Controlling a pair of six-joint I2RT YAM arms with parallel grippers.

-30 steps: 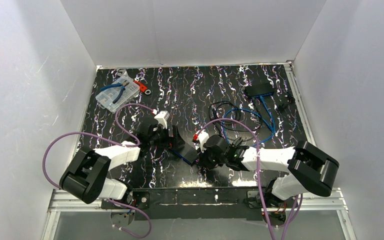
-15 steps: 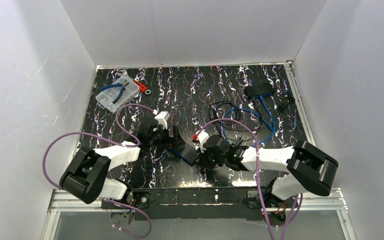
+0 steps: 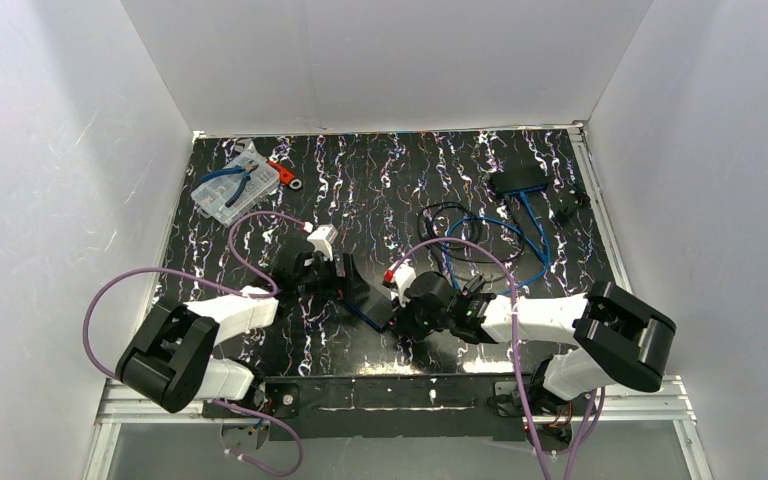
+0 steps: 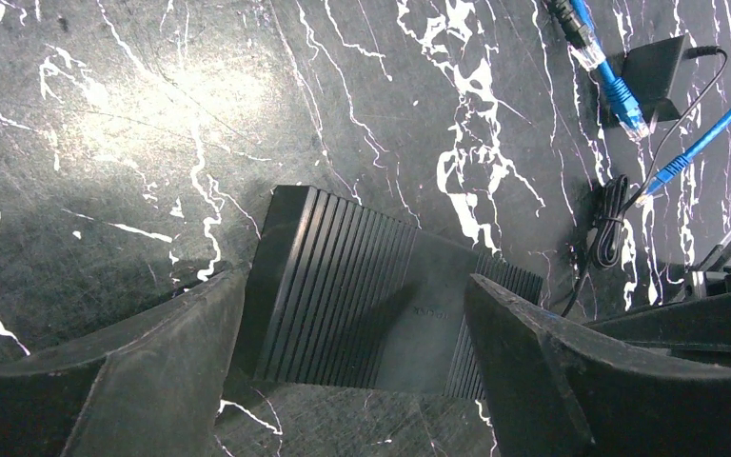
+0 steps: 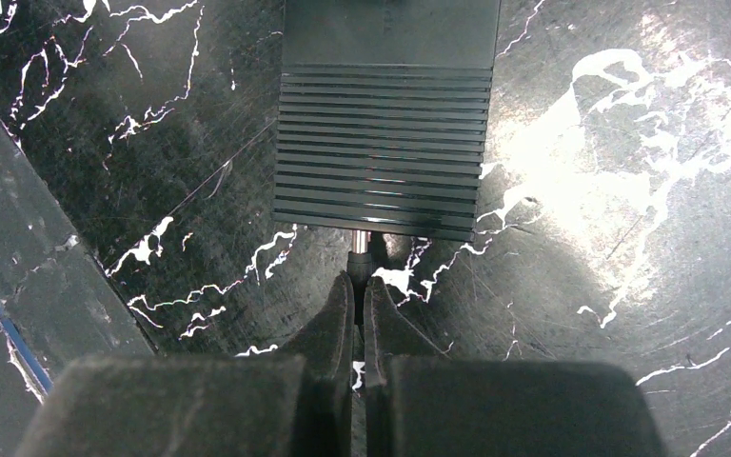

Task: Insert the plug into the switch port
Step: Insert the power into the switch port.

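You will find no brand or label to read: the only mark is a small embossed one on top of the switch (image 5: 385, 143), too faint to make out.

Count two black ribbed boxes. One is that switch, lying near the front of the marbled table (image 3: 380, 180) between your two grippers. The second black box (image 3: 518, 180) is at the far right, with blue cables (image 4: 619, 90) running from it.

There is one clear case (image 3: 222, 200) at the far left, with one pair of blue-handled pliers (image 3: 225, 178) on it.

Your left gripper (image 4: 352, 283) has its fingers spread wide, the switch between them; you cannot tell whether they touch it. Your right gripper (image 5: 360, 286) has its fingers pressed together, pinching the plug (image 5: 361, 249), whose metal tip meets the switch's near edge.
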